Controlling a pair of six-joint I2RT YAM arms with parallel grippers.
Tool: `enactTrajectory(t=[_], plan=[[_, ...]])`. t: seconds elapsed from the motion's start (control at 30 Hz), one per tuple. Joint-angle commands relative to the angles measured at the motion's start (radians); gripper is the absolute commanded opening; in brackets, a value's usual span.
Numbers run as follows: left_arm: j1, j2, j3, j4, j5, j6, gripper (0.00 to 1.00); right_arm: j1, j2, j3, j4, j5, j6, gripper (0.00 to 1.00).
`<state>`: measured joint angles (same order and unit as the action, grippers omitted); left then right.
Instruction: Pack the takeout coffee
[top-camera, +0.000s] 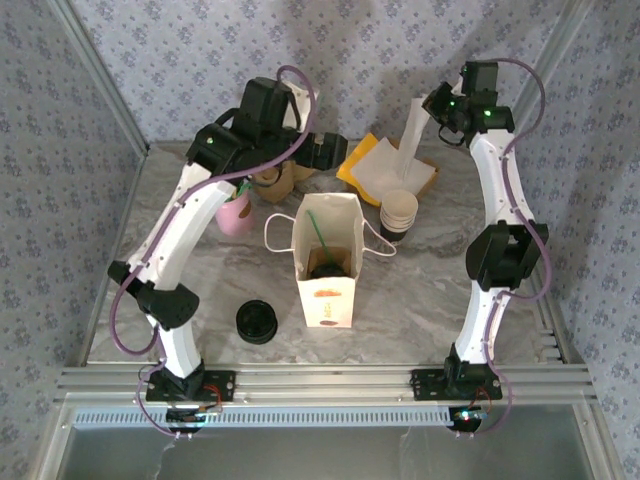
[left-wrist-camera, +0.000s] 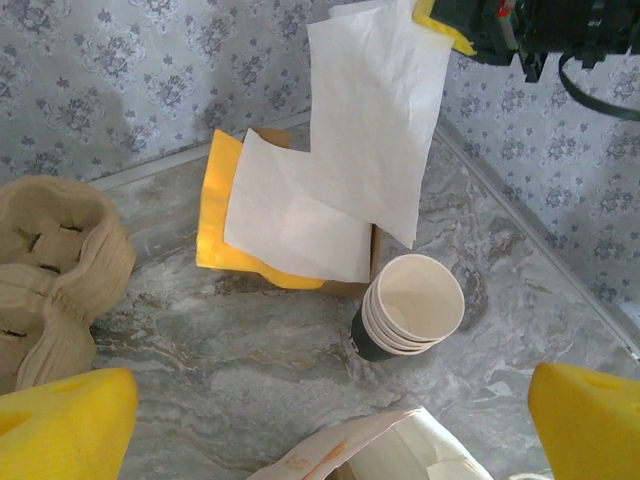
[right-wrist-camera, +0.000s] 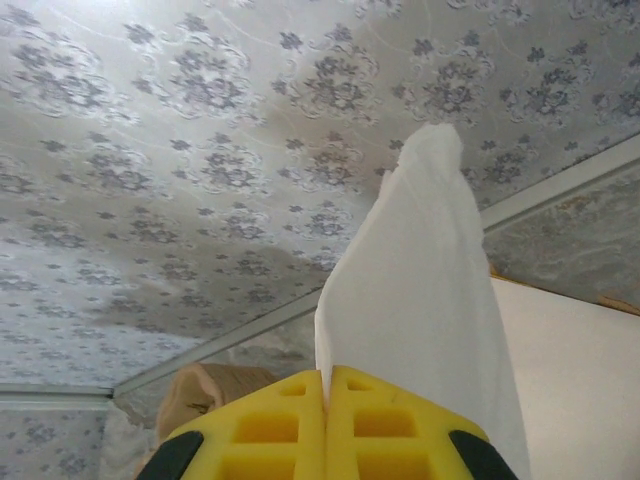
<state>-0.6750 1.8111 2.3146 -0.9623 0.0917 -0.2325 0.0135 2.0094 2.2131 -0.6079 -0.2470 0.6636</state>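
Note:
A white paper bag (top-camera: 328, 262) stands open at the table's middle, with a green straw (top-camera: 318, 238) and a dark round shape (top-camera: 328, 268) inside; that shape looks like the takeout coffee's black lid, its cup hidden by the bag walls. My right gripper (right-wrist-camera: 327, 385) is shut on a white napkin (right-wrist-camera: 420, 280), which hangs from it (top-camera: 412, 135) high above the napkin pile (left-wrist-camera: 300, 225). My left gripper (left-wrist-camera: 325, 430) is open and holds nothing, hovering behind the bag's rim (left-wrist-camera: 400, 450).
A stack of lidless cream cups (top-camera: 398, 215) stands right of the bag. A low pile of black lids (top-camera: 257, 321) lies front left. A pink cup (top-camera: 236, 213) and a brown cardboard carrier (left-wrist-camera: 50, 270) sit at the back left. The yellow napkin holder (top-camera: 360, 165) is at the back.

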Motion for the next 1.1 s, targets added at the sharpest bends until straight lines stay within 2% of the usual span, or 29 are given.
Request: enactTrajectory(t=[0.0, 0.23, 0.57, 0.77, 1.07], plan=[[-0.020, -0.047, 0.040, 0.041, -0.031, 0.043, 1.00, 0.009, -0.070, 0.055, -0.001, 0.002, 0.057, 0.00], [-0.068, -0.053, 0.053, 0.061, -0.084, 0.082, 1.00, 0.027, -0.138, 0.081, 0.002, 0.009, 0.109, 0.00], [-0.161, -0.092, 0.008, 0.126, -0.173, 0.210, 1.00, 0.050, -0.239, 0.082, 0.051, -0.005, 0.200, 0.00], [-0.200, -0.156, -0.145, 0.311, -0.177, 0.246, 1.00, 0.069, -0.310, 0.066, 0.067, -0.011, 0.256, 0.00], [-0.204, -0.262, -0.418, 0.619, -0.043, 0.212, 1.00, 0.091, -0.417, -0.005, 0.101, -0.028, 0.319, 0.00]])
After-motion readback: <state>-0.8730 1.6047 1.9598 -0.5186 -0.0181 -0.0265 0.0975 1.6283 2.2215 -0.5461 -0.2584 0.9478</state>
